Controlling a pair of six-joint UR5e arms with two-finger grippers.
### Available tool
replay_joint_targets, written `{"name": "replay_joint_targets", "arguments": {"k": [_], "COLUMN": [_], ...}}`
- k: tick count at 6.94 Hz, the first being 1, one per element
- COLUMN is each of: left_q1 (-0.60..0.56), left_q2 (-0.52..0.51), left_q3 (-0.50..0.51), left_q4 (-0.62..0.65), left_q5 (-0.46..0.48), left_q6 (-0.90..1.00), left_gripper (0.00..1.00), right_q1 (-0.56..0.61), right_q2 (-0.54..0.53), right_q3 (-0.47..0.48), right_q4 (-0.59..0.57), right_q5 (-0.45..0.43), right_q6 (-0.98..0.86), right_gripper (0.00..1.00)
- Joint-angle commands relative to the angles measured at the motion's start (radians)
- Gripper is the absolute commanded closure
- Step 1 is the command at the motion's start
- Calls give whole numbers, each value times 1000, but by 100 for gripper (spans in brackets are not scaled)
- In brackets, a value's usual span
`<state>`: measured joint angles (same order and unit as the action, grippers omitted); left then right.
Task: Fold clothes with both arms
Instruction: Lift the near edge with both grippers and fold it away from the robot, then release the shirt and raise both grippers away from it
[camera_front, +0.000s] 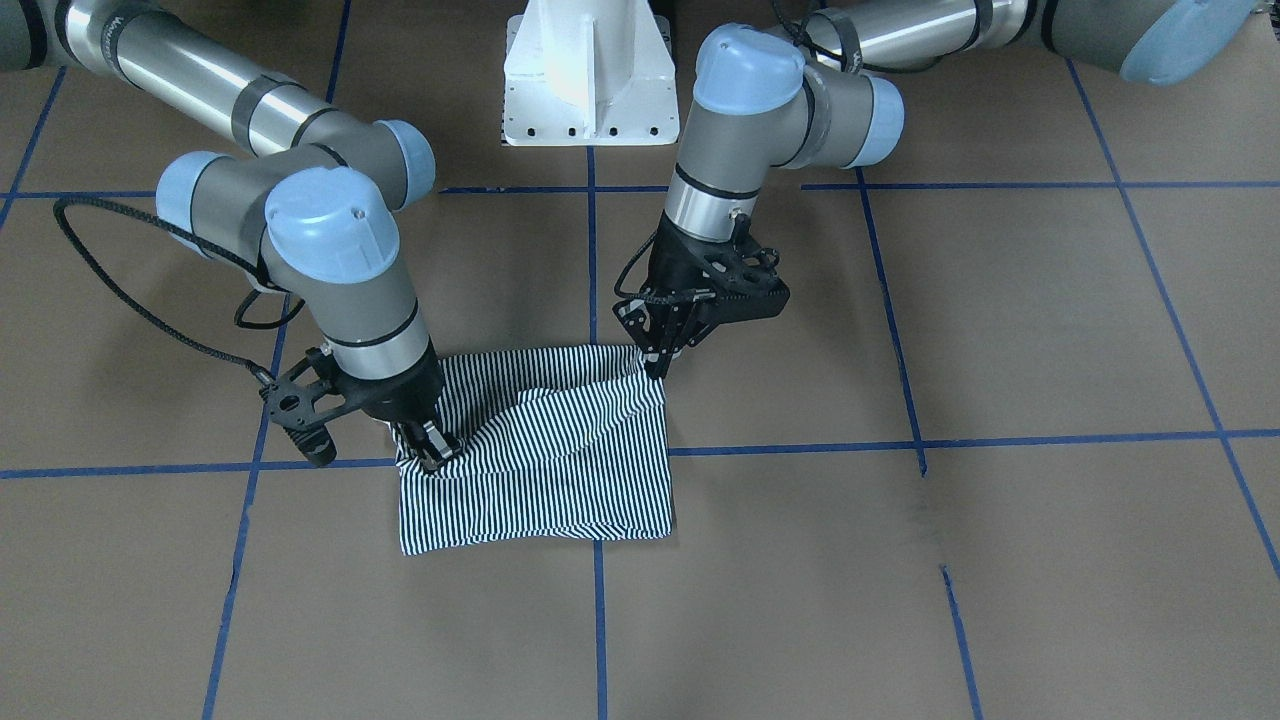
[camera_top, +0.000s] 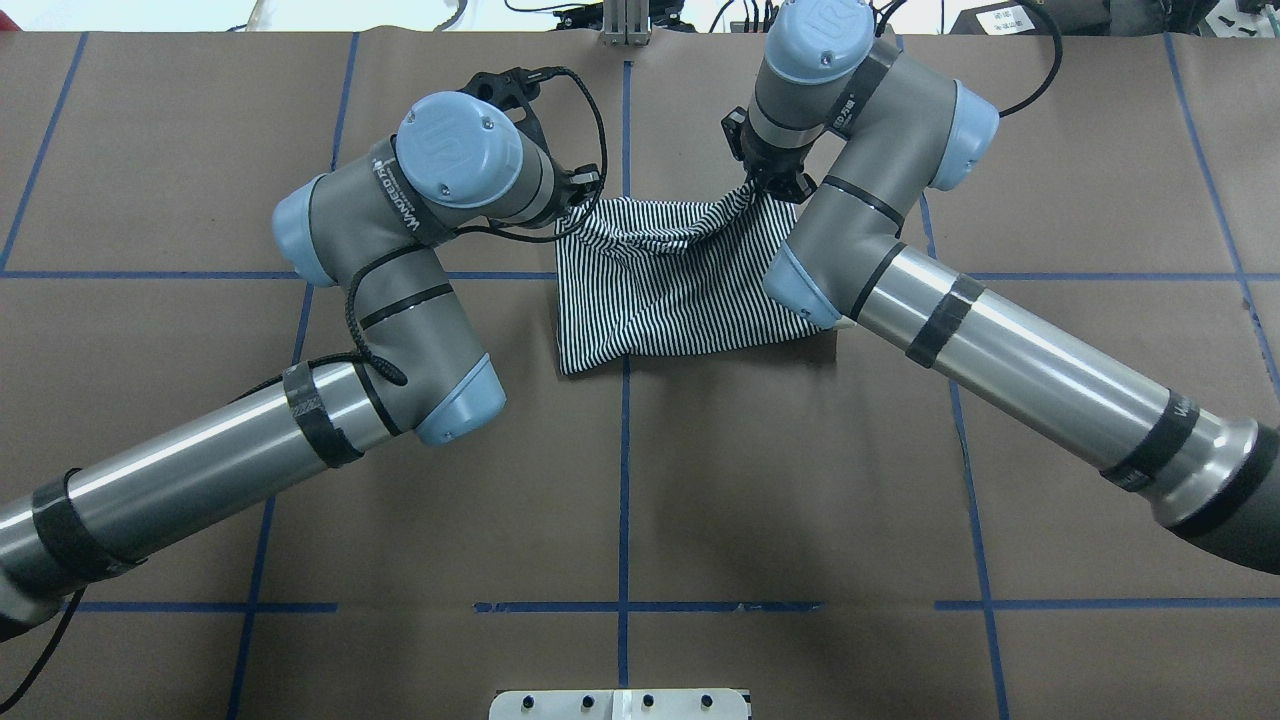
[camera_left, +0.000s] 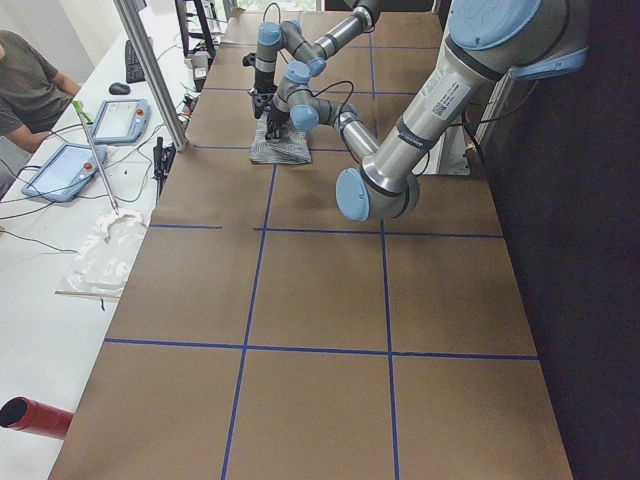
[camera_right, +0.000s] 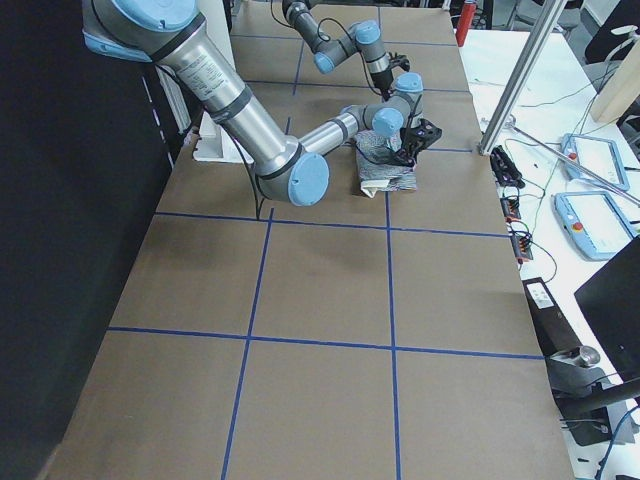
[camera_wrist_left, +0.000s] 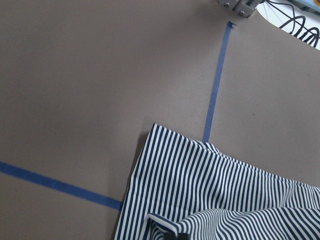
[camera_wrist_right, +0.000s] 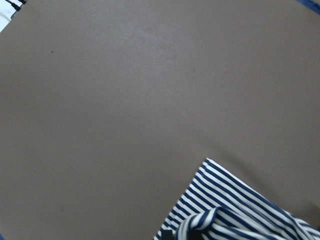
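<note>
Exterior front-facing view: the striped polo shirt (camera_front: 545, 470) lies folded into a rough rectangle on the brown worktop (camera_front: 1050, 330), just below the middle of the frame, over a crossing of blue tape lines (camera_front: 1000, 440). Its lower edge lies flat. Its upper edge is raised and sags in a loose crease between two gripped spots.

The left fingers (camera_front: 658, 360) — on the frame's right side — are pressed together on the shirt's upper right corner, pointing down from a tilted wrist. The right fingers (camera_front: 430, 443), at the shirt's left edge, pinch a bunched bit of cloth there.

The left arm (camera_front: 740, 130) comes in from the upper right and the right arm (camera_front: 340, 290) from the upper left. A white pedestal base (camera_front: 590, 80) stands at top centre between them.

In the overhead view the shirt sits just above centre, its far edge hanging in a curve between the two wrists. Each wrist camera shows striped cloth low in its frame with bare worktop beyond — the fingertips just show at the bottom edge there.
</note>
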<state>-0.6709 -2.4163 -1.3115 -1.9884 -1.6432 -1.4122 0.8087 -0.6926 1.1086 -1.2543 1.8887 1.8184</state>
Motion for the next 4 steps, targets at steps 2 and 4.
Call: {"name": "replay_joint_targets", "arguments": {"k": [2,4], "left_q1": [-73,-56], "left_q2": [-38,5], "left_q3": [128,-1], "left_q4": [-136,-116], "left_q5": [46,-42], "left_q6": [147,34], "left_gripper": [43,69], "right_q1": [99,106], "right_q2": [67,30], "right_q3": [-150,-81], "right_q4": [105,102], "right_q5": [109,118], "right_q6": [-155,-159], "right_gripper": [0,0]}}
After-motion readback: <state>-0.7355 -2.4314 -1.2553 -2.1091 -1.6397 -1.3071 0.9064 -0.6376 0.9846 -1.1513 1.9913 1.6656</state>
